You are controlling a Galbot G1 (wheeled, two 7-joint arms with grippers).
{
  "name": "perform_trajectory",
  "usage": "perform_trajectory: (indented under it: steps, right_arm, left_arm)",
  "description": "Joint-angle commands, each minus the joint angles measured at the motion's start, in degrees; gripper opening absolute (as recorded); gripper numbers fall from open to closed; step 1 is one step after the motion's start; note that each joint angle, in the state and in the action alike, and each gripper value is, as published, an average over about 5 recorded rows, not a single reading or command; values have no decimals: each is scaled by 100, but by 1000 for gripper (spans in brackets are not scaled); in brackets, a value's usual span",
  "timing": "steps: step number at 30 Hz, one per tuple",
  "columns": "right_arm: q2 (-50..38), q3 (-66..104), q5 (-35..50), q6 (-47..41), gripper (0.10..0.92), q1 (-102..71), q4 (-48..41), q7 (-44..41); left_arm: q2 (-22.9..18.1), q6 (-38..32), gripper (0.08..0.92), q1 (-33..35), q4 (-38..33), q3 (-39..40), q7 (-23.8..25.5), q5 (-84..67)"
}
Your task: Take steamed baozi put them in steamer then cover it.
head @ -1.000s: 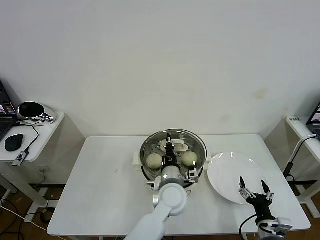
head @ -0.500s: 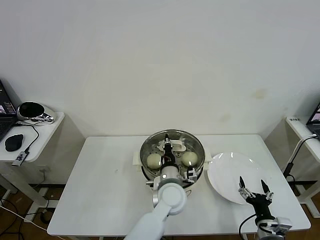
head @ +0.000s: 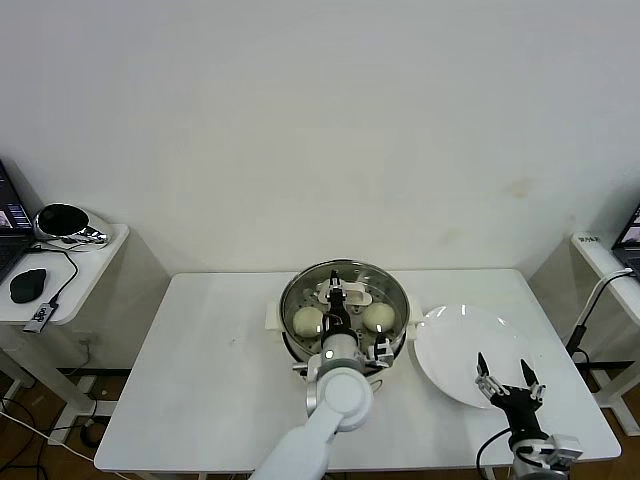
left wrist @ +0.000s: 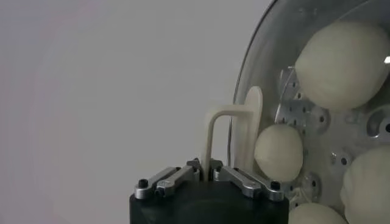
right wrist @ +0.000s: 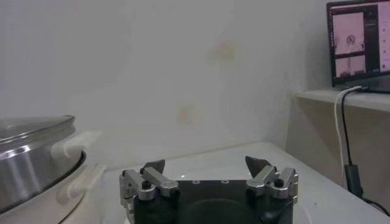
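The steel steamer (head: 290, 340) stands mid-table on its white base. The glass cover (head: 385, 285) lies over it. My left gripper (head: 336, 292) is above the pot's middle, shut on the cover's cream-white bar handle (left wrist: 211, 137). Through the glass I see baozi (head: 308, 321) at the left and another (head: 378, 317) at the right. The left wrist view shows several baozi (left wrist: 344, 64) on the perforated tray (left wrist: 298, 112) under the cover's metal rim (left wrist: 245, 85). My right gripper (head: 508, 383) is open and empty, over the near edge of the white plate (head: 460, 345).
The right wrist view shows the steamer (right wrist: 27, 164), its side handle (right wrist: 76, 143) and my open right gripper (right wrist: 207, 165). A side table with a mouse (head: 27, 285) stands left. A laptop (right wrist: 359, 42) sits on a shelf at the right.
My left gripper and the cover have sunk slightly toward the pot and shifted a little left. The right arm has not moved.
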Motion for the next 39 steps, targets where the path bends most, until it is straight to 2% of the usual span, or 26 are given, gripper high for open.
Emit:
perform_trajectory:
  steps: [1, 9, 12, 24, 32, 35, 39]
  right_arm:
    - [-1, 2, -1, 3, 823, 5, 8, -1]
    - [6, -17, -12, -4, 823, 55, -35, 0]
    - [12, -35, -29, -4, 823, 79, -57, 1]
    - [41, -86, -96, 14, 823, 93, -105, 3]
    - [33, -90, -100, 9, 823, 79, -107, 4]
    - [24, -92, -96, 12, 823, 63, -109, 3]
    - [10, -115, -41, 7, 823, 36, -101, -17]
  left_arm:
    - [15, 231, 149, 6, 14, -10, 50, -3]
    - [88, 137, 150, 61, -175, -2, 105, -32]
    - [138, 80, 183, 83, -349, 3, 112, -92]
    - [311, 121, 528, 317, -1375, 255, 404, -570]
    - [412, 128, 765, 565, -1817, 294, 500, -725]
    - [484, 132, 812, 706, -2037, 279, 523, -762]
    - [620, 129, 822, 905, -2437, 155, 457, -981]
